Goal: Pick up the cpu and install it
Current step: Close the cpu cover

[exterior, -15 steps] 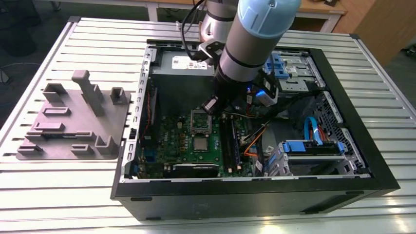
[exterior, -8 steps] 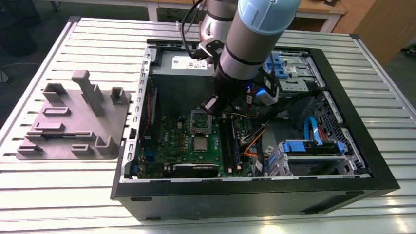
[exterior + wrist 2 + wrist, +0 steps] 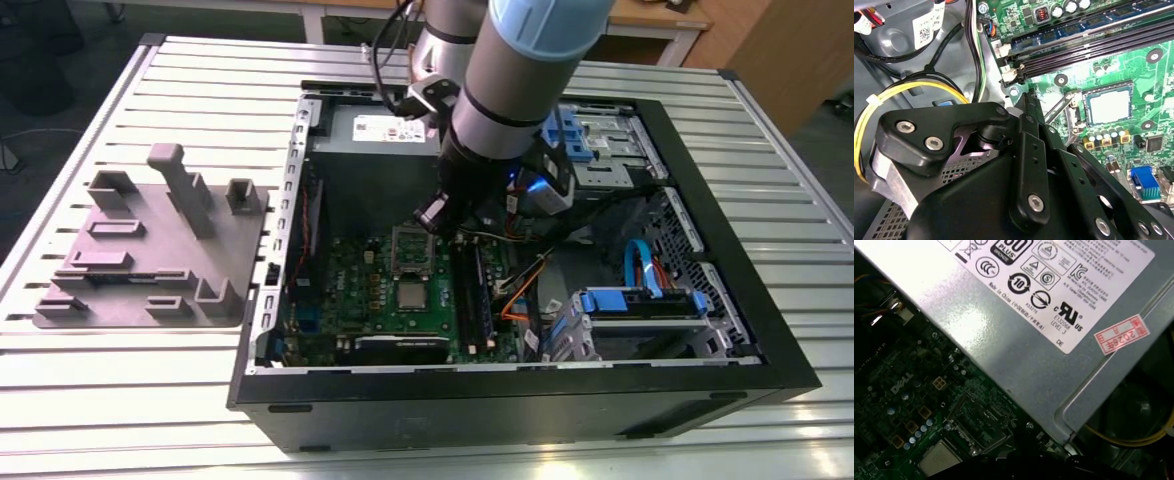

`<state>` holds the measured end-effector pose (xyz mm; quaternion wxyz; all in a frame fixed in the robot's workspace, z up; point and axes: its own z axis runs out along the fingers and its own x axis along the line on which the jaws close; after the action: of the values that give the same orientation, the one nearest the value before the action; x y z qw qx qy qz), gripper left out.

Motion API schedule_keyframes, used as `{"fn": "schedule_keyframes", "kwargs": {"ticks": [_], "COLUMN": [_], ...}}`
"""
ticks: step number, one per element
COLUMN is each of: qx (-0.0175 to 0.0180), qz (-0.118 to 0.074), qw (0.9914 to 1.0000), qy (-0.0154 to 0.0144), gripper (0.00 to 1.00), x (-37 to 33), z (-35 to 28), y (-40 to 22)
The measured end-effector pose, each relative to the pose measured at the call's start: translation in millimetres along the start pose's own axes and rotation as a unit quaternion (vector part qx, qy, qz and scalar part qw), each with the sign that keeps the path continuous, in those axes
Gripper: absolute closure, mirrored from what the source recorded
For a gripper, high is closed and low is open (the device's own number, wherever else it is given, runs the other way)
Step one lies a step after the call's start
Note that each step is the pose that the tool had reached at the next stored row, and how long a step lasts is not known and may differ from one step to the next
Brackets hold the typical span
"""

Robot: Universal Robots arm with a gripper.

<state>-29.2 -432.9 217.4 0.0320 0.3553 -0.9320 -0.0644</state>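
CPU seated in socket; gripper closed and empty.

Open computer case (image 3: 521,390) lies side-up on the surface (image 3: 134,400), exposing the motherboard (image 3: 360,300). Gripper (image 3: 447,215) hovers above it, fingers closed on nothing. The cpu (image 3: 411,294) rests flat in its socket.

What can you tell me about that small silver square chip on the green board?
The cpu is a small flat square with a dull silver-grey metal top. It lies level in its socket on the green motherboard, framed by a dark socket edge. In the exterior view it sits at, inside the open computer case. Nothing grips it; the tool hangs apart from it.
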Motion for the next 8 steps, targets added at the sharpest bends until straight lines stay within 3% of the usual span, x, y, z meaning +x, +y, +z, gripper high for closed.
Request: {"fn": "schedule_keyframes", "kwargs": {"ticks": [4,8], "qx": [0.0033,0.0092], "qz": [0.000,0.000], "qw": [0.99999,0.99992], "qy": [0.0029,0.0082], "gripper": [0.90,0.90], "x": [0.0,0.1], "z": [-3.1,-4.9], "y": [0.6,1.0]}}
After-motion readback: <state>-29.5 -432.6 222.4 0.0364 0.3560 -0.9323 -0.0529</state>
